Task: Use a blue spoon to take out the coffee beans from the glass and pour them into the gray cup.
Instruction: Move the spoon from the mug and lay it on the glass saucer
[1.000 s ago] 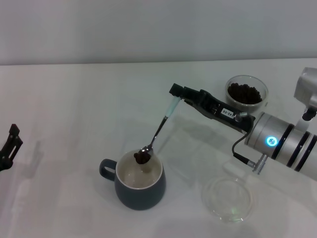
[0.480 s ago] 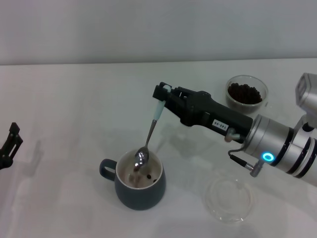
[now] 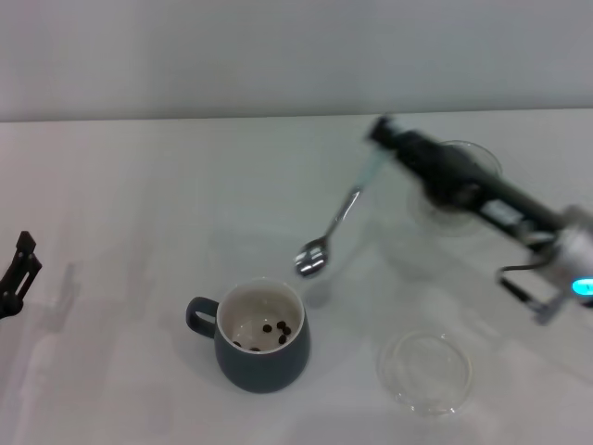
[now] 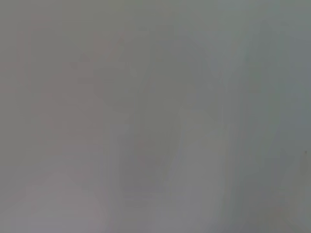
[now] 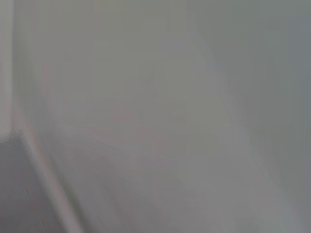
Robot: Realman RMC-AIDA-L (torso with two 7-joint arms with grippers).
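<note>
- The right gripper (image 3: 380, 134) is clenched on the pale handle end of the blue spoon (image 3: 335, 222); it hangs above the table, in front of and partly covering the glass (image 3: 468, 158).
- From the pincer, the spoon slopes down and away toward the robot's left. Its metal bowl is the far end, in the air, tilted, with no beans visible in it.
- Just beyond and below that bowl, nearer the robot, stands the gray cup (image 3: 264, 357). The spoon bowl is near its rim but beside it, not over the opening.
- A few coffee beans (image 3: 274, 328) lie on the cup's cream floor. Whether beans remain in the glass cannot be told, since the arm hides its inside.
- Below the right forearm, nearer the robot than the pincer, a flat clear dish (image 3: 426, 373) lies on the white table (image 3: 139, 204), well apart from the cup.
- Far to the left of the pincer, at the edge of the head view, the left gripper (image 3: 17, 269) sits parked; whether it is spread or closed cannot be told.
- Neither wrist view shows anything recognisable.
- Judged step: one spoonful sits in the cup and the spoon is empty, so the job is between a pour and putting the spoon down.
- The next move calls for lowering the spoon, setting it down and letting go of it.
</note>
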